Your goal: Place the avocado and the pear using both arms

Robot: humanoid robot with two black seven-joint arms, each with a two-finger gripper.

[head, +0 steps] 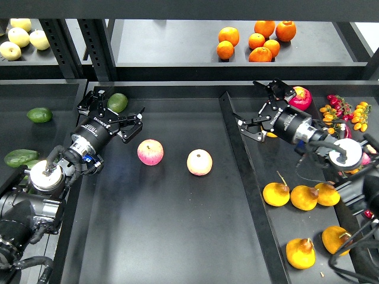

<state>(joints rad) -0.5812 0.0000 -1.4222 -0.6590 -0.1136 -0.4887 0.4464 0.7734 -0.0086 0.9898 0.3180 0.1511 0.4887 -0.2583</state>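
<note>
Two dark green avocados lie in the left tray. A rounder olive-green fruit lies just beyond the fingertips of my left gripper, which is open and empty at the middle tray's back left. Several yellow-orange pears lie in the right tray. My right gripper is open near the divider at the back of the right tray. A sliver of a yellow pear shows behind it, mostly hidden.
Two pink-and-cream apples lie in the middle tray. A raised divider separates the middle and right trays. A red apple and small berries are at the back right. Oranges and pale yellow fruit sit on the upper shelf.
</note>
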